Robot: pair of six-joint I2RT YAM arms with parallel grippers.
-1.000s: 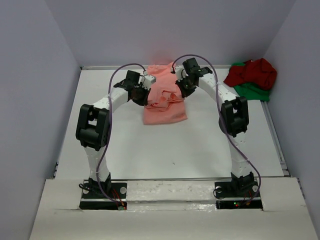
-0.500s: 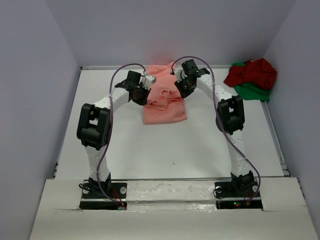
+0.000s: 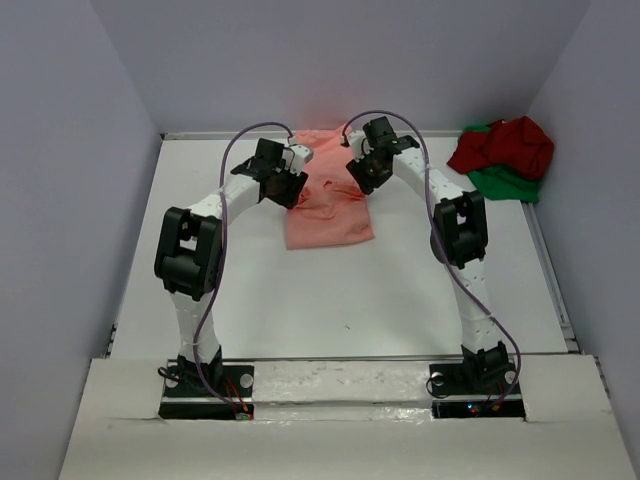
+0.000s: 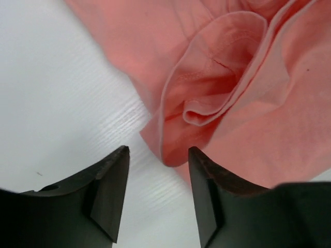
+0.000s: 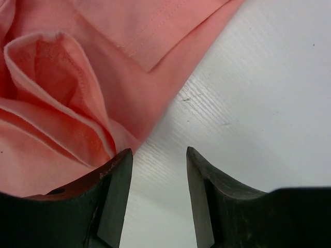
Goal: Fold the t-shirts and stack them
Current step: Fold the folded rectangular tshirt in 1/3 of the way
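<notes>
Folding of salmon-pink t-shirt [image 3: 330, 215] is in hand; left gripper [image 4: 158, 151] and right gripper [image 5: 158, 151] hang open, empty; next move needs a grasp on its edges.

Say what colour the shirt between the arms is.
The cloth t-shirt is salmon-pink, clearest in left wrist view.

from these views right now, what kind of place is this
Probably a robot lab test cell, not a home: a white table boxed in by plain walls, left arm and right arm bolted at its near edge, a salmon-pink t-shirt between them.
</notes>
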